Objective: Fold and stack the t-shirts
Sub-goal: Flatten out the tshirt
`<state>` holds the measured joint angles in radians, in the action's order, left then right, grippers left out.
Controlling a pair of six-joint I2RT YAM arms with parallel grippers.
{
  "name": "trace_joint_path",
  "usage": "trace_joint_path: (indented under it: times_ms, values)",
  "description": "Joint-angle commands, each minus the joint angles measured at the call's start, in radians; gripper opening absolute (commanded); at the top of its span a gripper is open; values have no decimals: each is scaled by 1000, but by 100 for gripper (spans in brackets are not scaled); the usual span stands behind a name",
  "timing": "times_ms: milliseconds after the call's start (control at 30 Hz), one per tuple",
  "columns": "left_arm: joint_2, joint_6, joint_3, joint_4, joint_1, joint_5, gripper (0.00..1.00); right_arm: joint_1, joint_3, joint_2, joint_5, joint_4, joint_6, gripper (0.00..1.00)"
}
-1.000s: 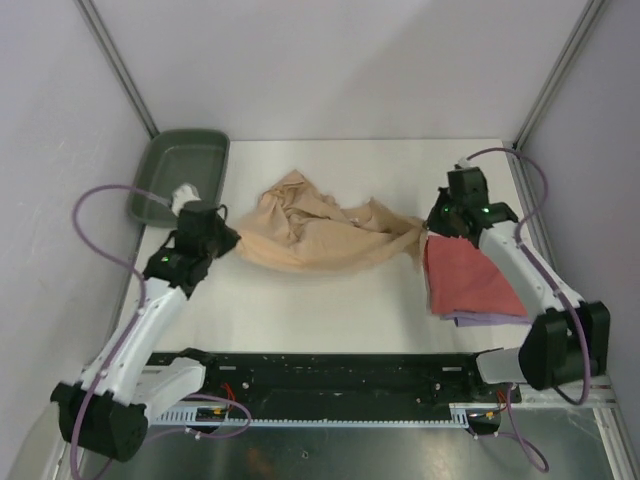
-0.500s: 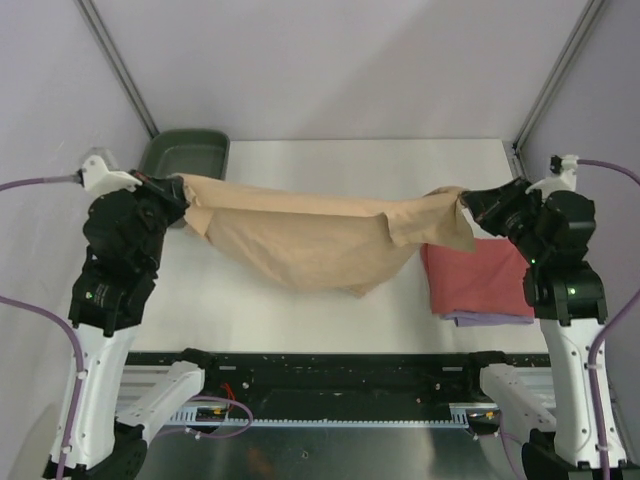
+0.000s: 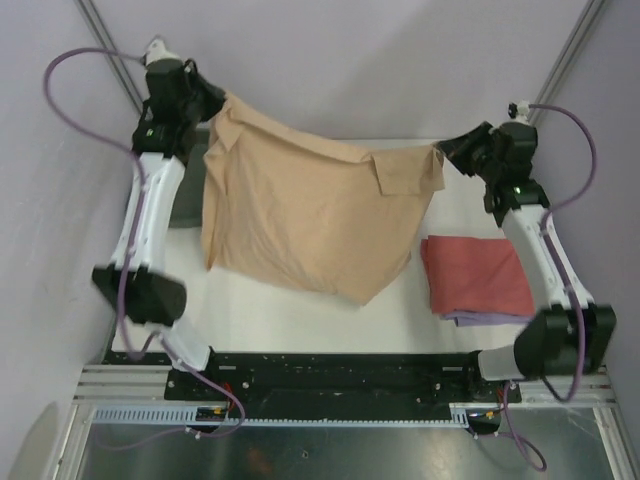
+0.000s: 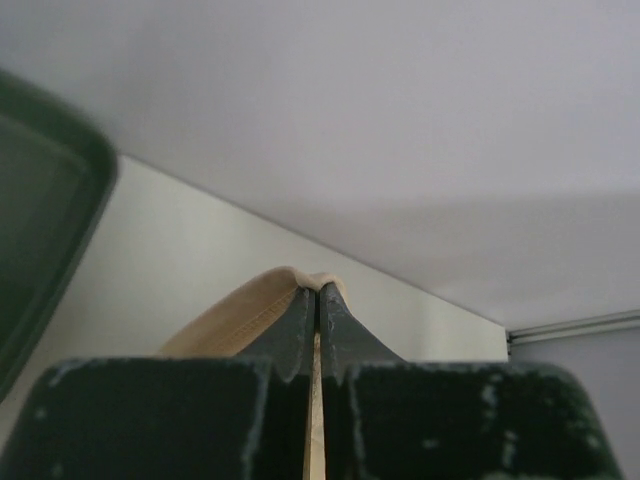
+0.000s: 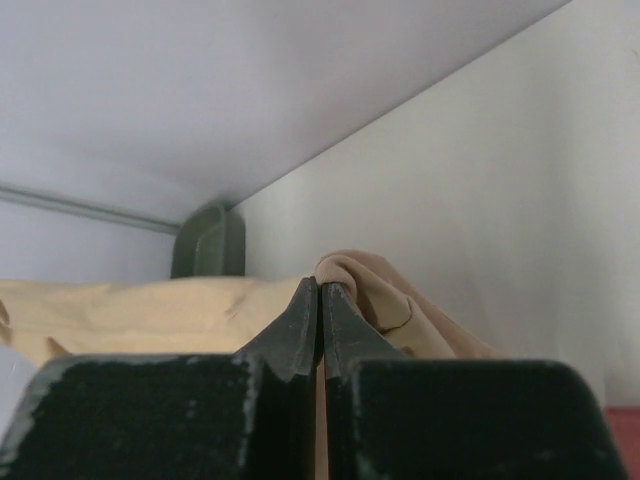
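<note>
Tan t-shirt [image 3: 300, 215]: soft matte cloth with light creases, hanging as a loose sheet in the air between my two claws.

Left claw [image 3: 212, 100]: clenched on the shirt's upper left corner, high up near the back wall. In the left wrist view the dark fingers [image 4: 290, 330] meet, with a stitched tan hem sandwiched between them.

Right claw [image 3: 447, 150]: clenched on the upper right corner and held lower than the left. In the right wrist view a small bunched fold of tan cloth bulges beside the closed tips.

Orientation: the long axis is the top edge. It runs left to right across the table [image 3: 300, 315], sloping down toward the right and sagging in the middle. The body drapes down from it. The lower edge narrows to a rough point, right of centre, over the white surface. A small flap is doubled over near the right corner.

Coral-red shirt [image 3: 478, 275]: a flat folded rectangle on the right side of the table. It lies on top of the lavender shirt [image 3: 480, 320], which shows only as a thin strip along the near edge.

Hard to make out:
- I cannot find the collar of the tan shirt.
- I cannot tell whether its lowest point touches the table.
- The dark green tray [image 4: 95, 180] has a smooth plastic rim and is cut off at the left of my left wrist view.
</note>
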<state>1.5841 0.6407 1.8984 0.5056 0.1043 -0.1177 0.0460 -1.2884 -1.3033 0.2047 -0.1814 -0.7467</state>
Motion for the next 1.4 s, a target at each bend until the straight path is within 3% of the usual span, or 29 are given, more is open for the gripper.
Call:
trace_joint_path:
  times_ms: [0,100,267,433,600,800,933,1067,1233,1300,1367]
  values:
    - [228,78,417,-66,-53,215,0,-33,-236,-144,5,221,-59,0]
    - [345,131,690,-93,-87,280,0,-67,-418,-180,-19,193,-66,0]
    - [262,195,620,-224,-200,334,0,-77,-497,-83,-94,120,-43,0]
    - [142,176,385,-236,-258,368,0,-78,-282,86,-139,59,-53,0]
    - [-7,141,-23,-238,-270,389,0,-60,9,191,-99,-70,-79,0]
    - [-159,106,-608,-237,-270,349,0,-15,358,198,11,-118,-92,0]
    - [-182,100,-876,-237,-271,325,0,26,513,120,62,-115,-93,0]
    - [-169,94,-999,-238,-271,292,0,74,580,17,71,-107,-83,0]
    - [-174,82,-1040,-237,-271,276,0,78,596,-34,64,-101,-78,0]
    - [-184,73,-1043,-237,-272,267,0,71,596,-46,52,-110,-71,7]
    - [-189,62,-1044,-236,-272,270,0,64,597,-56,41,-127,-62,22]
